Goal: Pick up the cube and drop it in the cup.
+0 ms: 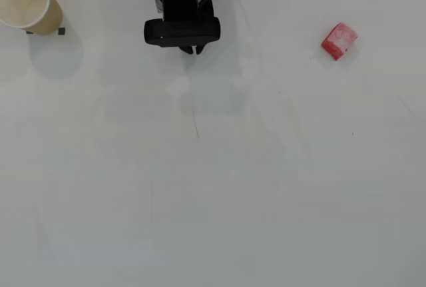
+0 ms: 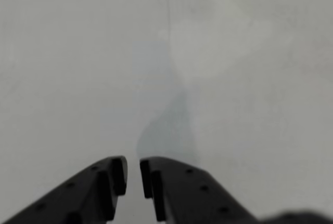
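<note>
The tabletop [image 1: 213, 187] is a plain white surface that fills the overhead view from edge to edge. A thin dark hairline scratch [image 1: 196, 127] runs across it a little left of centre, nearly straight up and down in that view. Faint grey smudges and scuff marks show around the scratch, and a soft shadow lies on the upper left part. A small dark marker [image 1: 61, 31] sits on the surface near the top left corner. In the wrist view the tabletop [image 2: 250, 78] looks pale grey and blurred.
</note>
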